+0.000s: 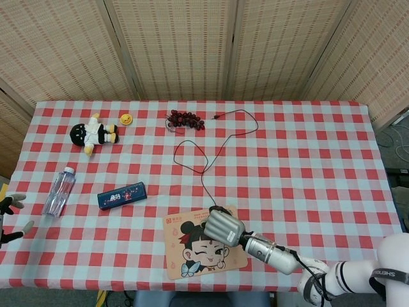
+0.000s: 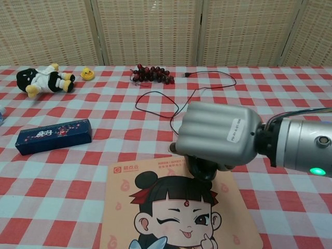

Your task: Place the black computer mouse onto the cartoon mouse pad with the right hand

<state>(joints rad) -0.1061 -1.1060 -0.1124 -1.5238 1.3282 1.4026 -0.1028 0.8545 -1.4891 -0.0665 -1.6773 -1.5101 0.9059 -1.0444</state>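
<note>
Our right hand [image 2: 218, 136] grips the black computer mouse [image 2: 203, 167] from above, fingers curled down around it, over the top edge of the cartoon mouse pad [image 2: 155, 207]; from the chest view we see the mouse's dark back end at or just above the pad's surface beside the printed girl's hair buns, though we cannot tell whether it is touching. In the head view the same hand [image 1: 223, 226] covers the pad's [image 1: 185, 262] upper right corner, and the mouse's black cable [image 1: 211, 150] runs away from the pad in loops across the red checked tablecloth [image 1: 319, 147]. Beyond the pad, past the cable, lies a bunch of dark red grapes [image 2: 151, 74]. To the pad's left sits a dark blue box [image 2: 53, 135], with a clear water bottle [image 1: 59, 191] farther left. Well behind the pad on that side lie a plush doll [image 2: 42, 79] and a small yellow duck [image 2: 87, 74]. Our left hand [image 1: 9, 211] shows at the table's edge far left of the pad, fingers apart and holding nothing.
</note>
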